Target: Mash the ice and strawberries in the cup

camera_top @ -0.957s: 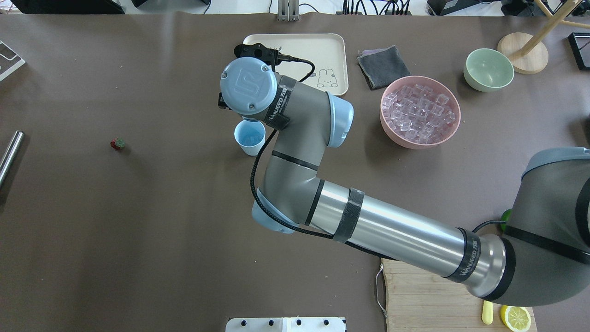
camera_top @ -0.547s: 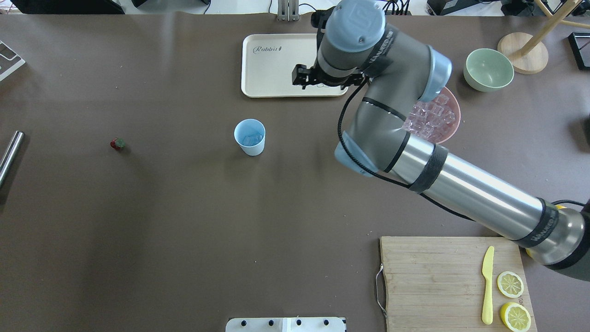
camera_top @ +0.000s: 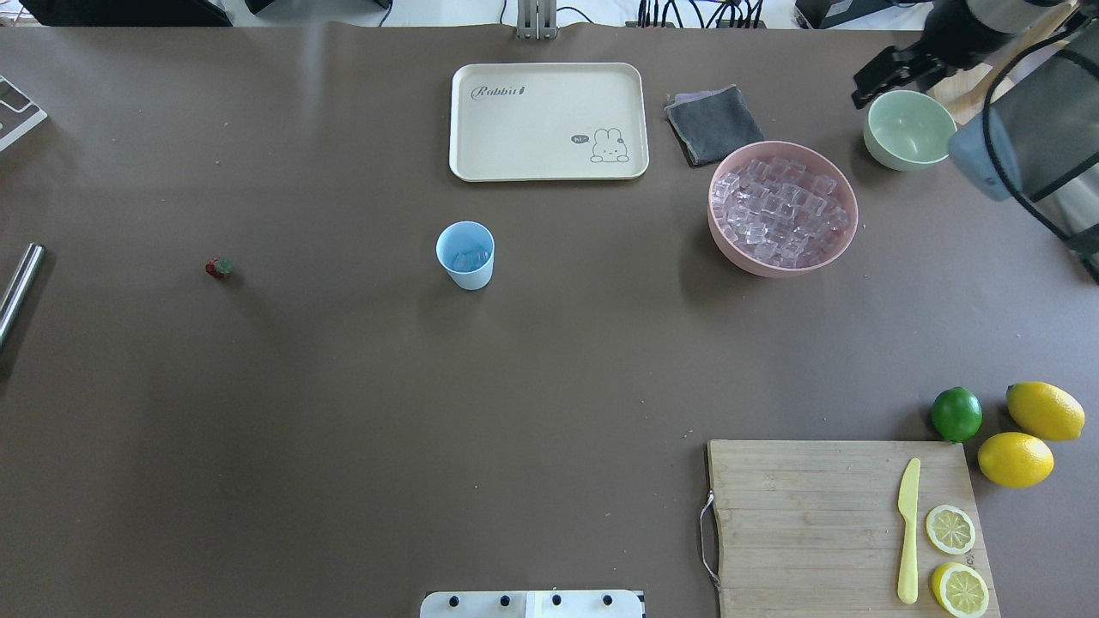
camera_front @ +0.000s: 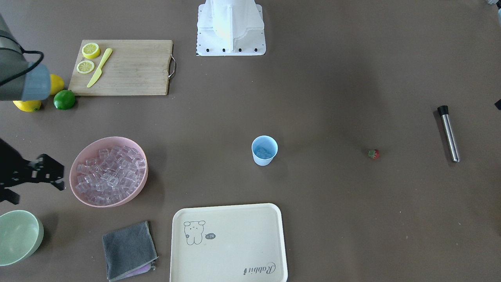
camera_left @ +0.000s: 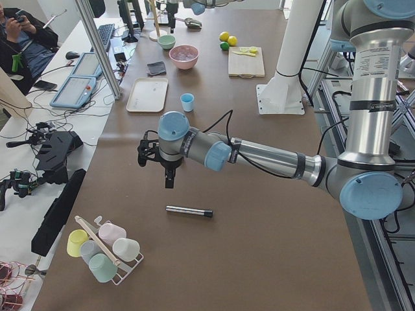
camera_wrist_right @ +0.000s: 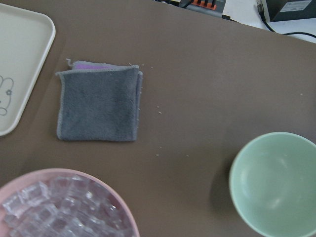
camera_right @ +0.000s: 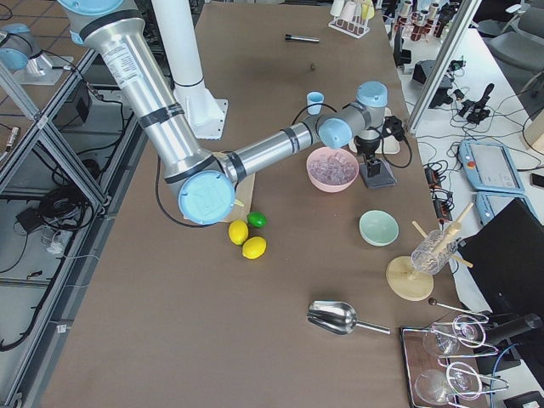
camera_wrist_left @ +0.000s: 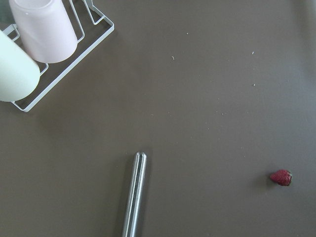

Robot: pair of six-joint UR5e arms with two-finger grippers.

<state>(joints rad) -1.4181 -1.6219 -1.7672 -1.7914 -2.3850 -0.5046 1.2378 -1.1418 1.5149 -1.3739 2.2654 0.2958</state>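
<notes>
the cup (camera_top: 465, 255) is standing upright mid-table, holding a few cubes of ice (camera_top: 470, 260) and no berry. the strawberry (camera_top: 219, 268) is lying on the table (camera_top: 343, 412) well apart from the cup, on my left of it. the steel muddler (camera_front: 448, 133) is lying farther out the same way. my left gripper (camera_left: 168, 176) is hanging above the table near that muddler; i cannot tell how its fingers are set. my right gripper (camera_top: 893, 81) is hovering well away on the cup's other side, fingers spread and pinching nothing.

i'm judging that the tiny berry may roll or squash when pinched. the light cup may also tip or spit ice under the muddler if nothing is steadying it.

the pink bowl (camera_top: 773, 266), right of the cup, is sitting full of ice. the pale green bowl (camera_top: 910, 137) beyond it is holding nothing.
</notes>
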